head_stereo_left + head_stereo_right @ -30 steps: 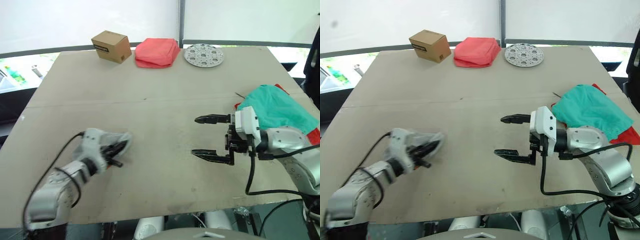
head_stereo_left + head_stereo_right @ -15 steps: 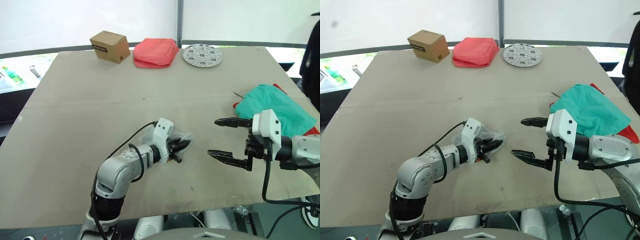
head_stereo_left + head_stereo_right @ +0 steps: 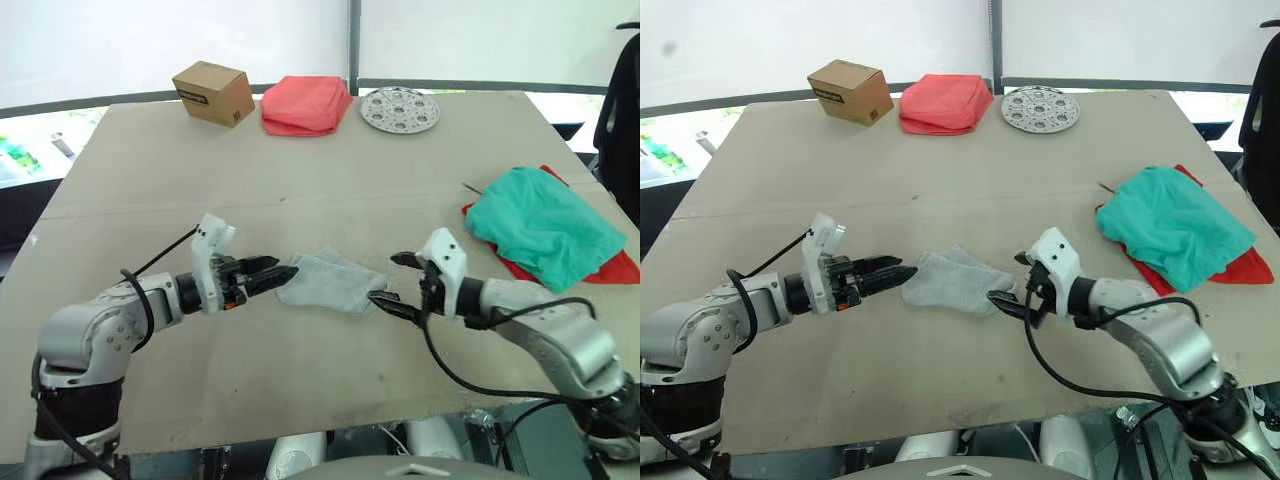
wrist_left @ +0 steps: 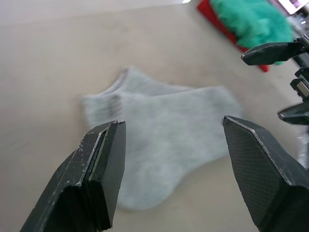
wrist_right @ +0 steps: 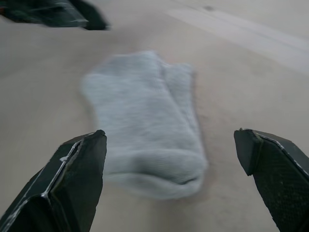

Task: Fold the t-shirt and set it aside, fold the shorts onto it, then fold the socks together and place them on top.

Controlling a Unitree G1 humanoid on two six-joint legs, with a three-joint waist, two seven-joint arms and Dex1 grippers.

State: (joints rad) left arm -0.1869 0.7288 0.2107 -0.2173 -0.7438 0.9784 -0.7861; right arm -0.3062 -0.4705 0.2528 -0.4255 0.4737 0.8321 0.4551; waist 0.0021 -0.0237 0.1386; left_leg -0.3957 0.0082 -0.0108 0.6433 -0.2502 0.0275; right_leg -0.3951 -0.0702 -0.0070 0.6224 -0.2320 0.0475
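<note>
Around the middle of the table, the socks (image 3: 330, 284) were laid flat between both grippers, touched by neither. The left gripper (image 3: 270, 273) was spread at their left end, the right gripper (image 3: 392, 280) spread at their right. Farther right, the shorts (image 3: 545, 222) were piled on the t-shirt (image 3: 615, 268).

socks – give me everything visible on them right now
The socks are a light grey, soft knit pair lying flat on the brown table, one on top of the other and slightly offset, ribbed cuffs toward the left gripper. That gripper is open just off the cuff end; the right gripper, also open, straddles the opposite end. Neither holds them.
</note>
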